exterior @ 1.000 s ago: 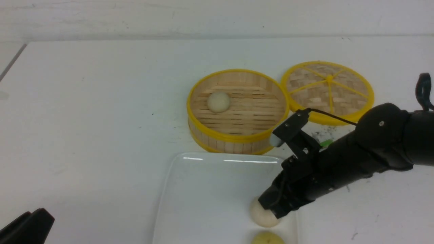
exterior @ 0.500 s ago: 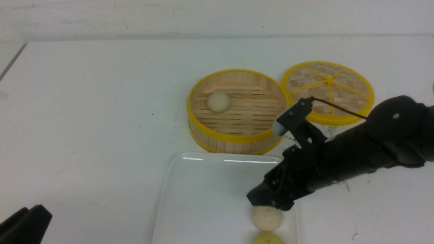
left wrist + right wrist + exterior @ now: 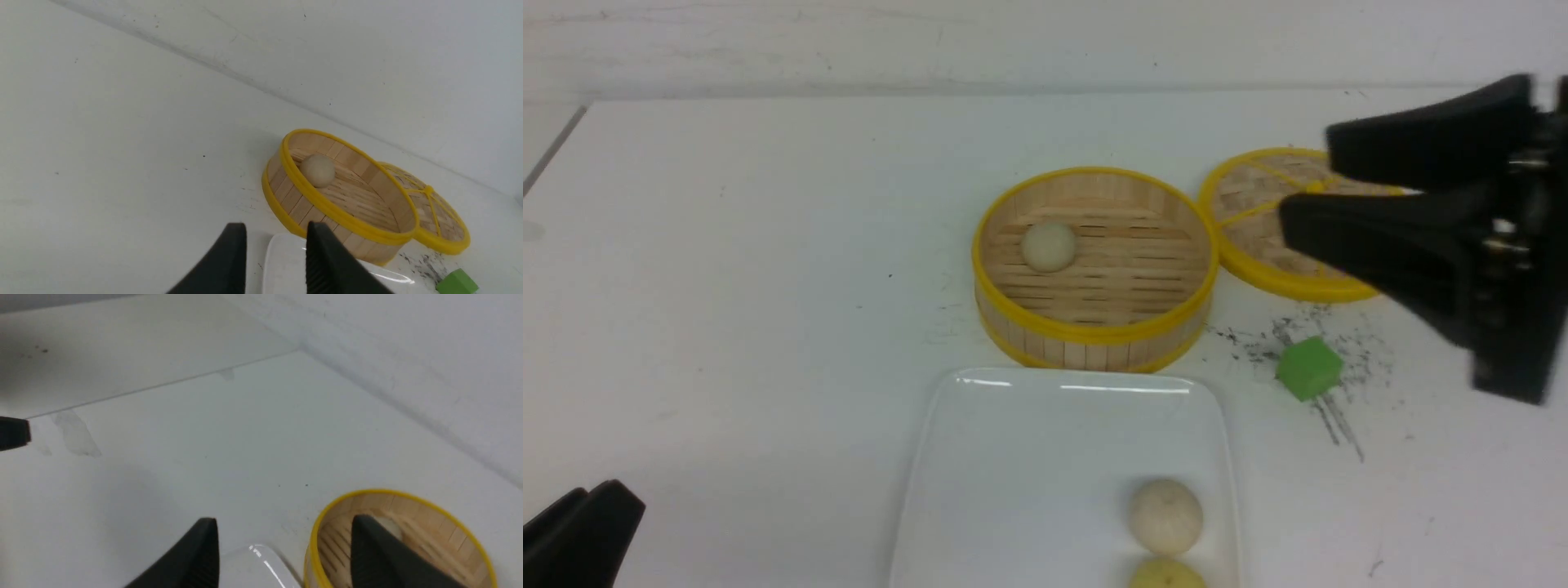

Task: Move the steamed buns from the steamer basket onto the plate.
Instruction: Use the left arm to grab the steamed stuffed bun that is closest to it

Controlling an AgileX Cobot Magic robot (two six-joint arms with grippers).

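Note:
One off-white steamed bun [image 3: 1049, 246] lies in the round bamboo steamer basket [image 3: 1094, 333], on its left side. An off-white bun [image 3: 1165, 515] and a pale yellow bun [image 3: 1168, 576] rest on the white plate [image 3: 1029, 474] near its right rim. My right gripper [image 3: 1307, 175] hangs open and empty, high at the right over the lid. Its wrist view shows the jaws wide [image 3: 284, 520] above the plate corner [image 3: 261, 563] and basket rim [image 3: 318, 535]. My left gripper [image 3: 276, 226] is open and empty, low at the near left [image 3: 584, 523].
The flat woven lid [image 3: 1250, 220] with yellow spokes lies right of the basket, touching it. A green cube [image 3: 1308, 368] sits on dark scuff marks right of the plate. The white table's left edge [image 3: 556, 147] shows at far left.
My right gripper has opened and left the off-white bun on the plate, then risen and pulled back to the right. The green cube is uncovered. The left arm is almost still.

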